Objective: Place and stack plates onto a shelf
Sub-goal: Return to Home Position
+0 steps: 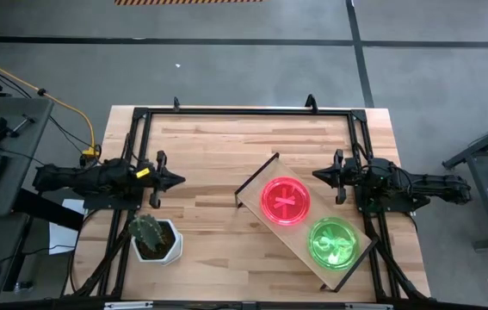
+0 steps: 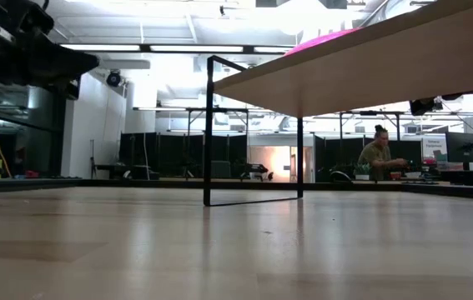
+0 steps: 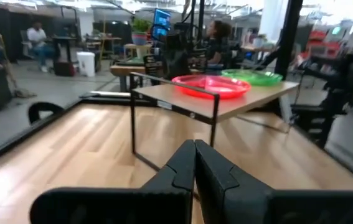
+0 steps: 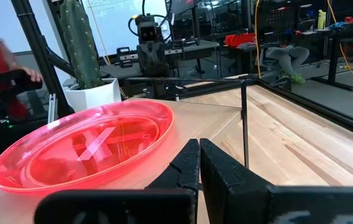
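A light-wood shelf (image 1: 261, 207) on thin dark legs stands aslant on the table's right half. On it sit a neon pink-red plate pile (image 1: 286, 201) with a cross mark and a neon green plate pile (image 1: 338, 242); how many plates each holds I cannot tell. My left gripper (image 1: 181, 180) is shut and empty at the table's left, pointing toward the shelf. My right gripper (image 1: 316, 175) is shut and empty just beyond the shelf's far right side, close to the pink plate (image 4: 89, 146). The left wrist view shows both piles (image 3: 210, 86) on the shelf.
A white pot with a cactus (image 1: 152, 238) stands at the table's near left. A black frame (image 1: 244, 111) runs round the tabletop. The table between my left gripper and the shelf is bare wood (image 1: 209, 164). People sit in the room beyond (image 2: 379, 154).
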Action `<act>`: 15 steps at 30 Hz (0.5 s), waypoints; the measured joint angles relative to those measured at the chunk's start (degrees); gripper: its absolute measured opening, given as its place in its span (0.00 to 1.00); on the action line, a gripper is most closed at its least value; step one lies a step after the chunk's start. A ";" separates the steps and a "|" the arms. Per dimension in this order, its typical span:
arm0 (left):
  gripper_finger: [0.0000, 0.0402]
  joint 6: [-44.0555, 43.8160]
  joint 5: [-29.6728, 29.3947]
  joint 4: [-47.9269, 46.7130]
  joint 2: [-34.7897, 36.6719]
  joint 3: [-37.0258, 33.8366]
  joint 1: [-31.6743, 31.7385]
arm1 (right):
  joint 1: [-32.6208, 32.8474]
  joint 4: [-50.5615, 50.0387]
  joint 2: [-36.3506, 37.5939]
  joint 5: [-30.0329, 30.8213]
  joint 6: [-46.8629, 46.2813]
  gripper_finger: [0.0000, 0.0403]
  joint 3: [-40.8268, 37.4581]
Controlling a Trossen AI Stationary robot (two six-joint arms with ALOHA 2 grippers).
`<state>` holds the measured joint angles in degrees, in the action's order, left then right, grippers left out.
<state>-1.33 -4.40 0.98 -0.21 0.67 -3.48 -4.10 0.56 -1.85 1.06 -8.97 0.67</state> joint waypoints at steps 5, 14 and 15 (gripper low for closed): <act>0.00 -5.73 0.12 2.10 0.02 0.03 -0.34 | 0.00 0.00 0.00 0.01 0.01 0.00 0.00; 0.00 -6.02 0.12 0.88 -0.15 0.02 -0.34 | 0.00 0.00 -0.02 0.00 0.02 0.00 0.00; 0.00 -6.00 0.12 0.88 -0.15 0.02 -0.34 | 0.01 0.00 -0.02 0.00 0.01 0.00 0.00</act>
<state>-7.33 -4.27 1.86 -0.36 0.69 -3.81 -4.09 0.56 -1.87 1.06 -8.96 0.67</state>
